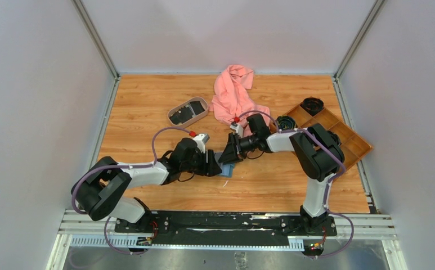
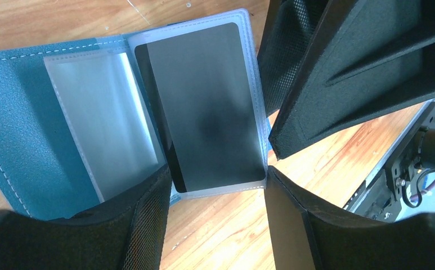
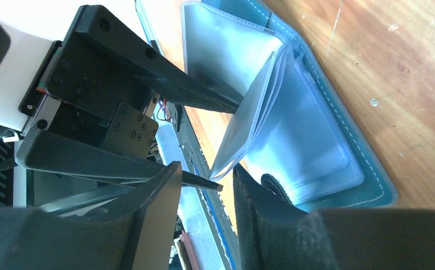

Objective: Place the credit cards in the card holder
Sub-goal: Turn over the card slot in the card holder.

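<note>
The teal card holder (image 2: 12, 112) lies open on the wood, with clear sleeves (image 2: 105, 112) fanned up from its spine. One sleeve holds a black credit card (image 2: 209, 107). My left gripper (image 2: 218, 174) grips that sleeve's near end, its fingertips (image 2: 147, 202) at the sleeve's corners. My right gripper (image 3: 206, 169) is open over the holder (image 3: 372, 180), beside the raised sleeve (image 3: 249, 124), with nothing pinched. In the top view both grippers (image 1: 215, 164) (image 1: 230, 153) meet at the holder (image 1: 227, 170). More black credit cards (image 1: 184, 112) lie in the oval beige tray.
The oval beige tray (image 1: 202, 103) sits behind the left arm. A pink cloth (image 1: 234, 93) lies crumpled at the back centre. A brown wooden compartment tray (image 1: 339, 132) with black round parts stands at the right, by the right arm's elbow. Grey walls enclose the table.
</note>
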